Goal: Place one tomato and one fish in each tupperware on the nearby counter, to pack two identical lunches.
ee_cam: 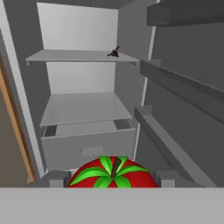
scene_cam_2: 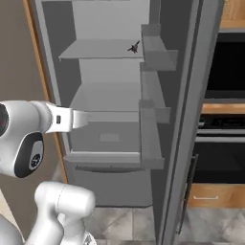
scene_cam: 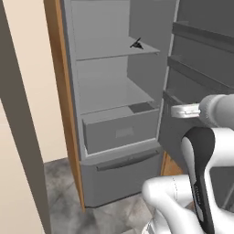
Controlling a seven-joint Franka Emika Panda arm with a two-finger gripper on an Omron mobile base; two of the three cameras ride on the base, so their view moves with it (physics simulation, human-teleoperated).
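Reaching level and forward from the white, dark-jointed arm [scene_cam: 201, 151] toward an open grey fridge [scene_cam: 114, 91], with the wrist stretched out horizontally in both base views. In the hand view, hand [ee_cam: 113, 179] pinching a tomato [ee_cam: 113, 174] between two grey fingertips [ee_cam: 54, 178], one pressed at each side of the fruit. Tomato round, glossy red, crowned by a green star-shaped calyx and a short brown stem, held in front of the fridge drawer. Fridge interior matte grey and boxy: a flat upper shelf [ee_cam: 78, 56], a paler lower shelf [ee_cam: 83, 109], and beneath it a rectangular drawer [ee_cam: 87, 146] pulled partly out, with a faint raised handle plate on its front. A small dark angular object [ee_cam: 114, 53], too small to identify, lying at the right end of the upper shelf. Fridge door [ee_cam: 188, 87] swung wide to the right, carrying long straight bins. Orange-brown wooden panel [scene_cam: 61, 91] edging the cabinet's left side; mottled grey stone floor [scene_cam: 64, 192] below.
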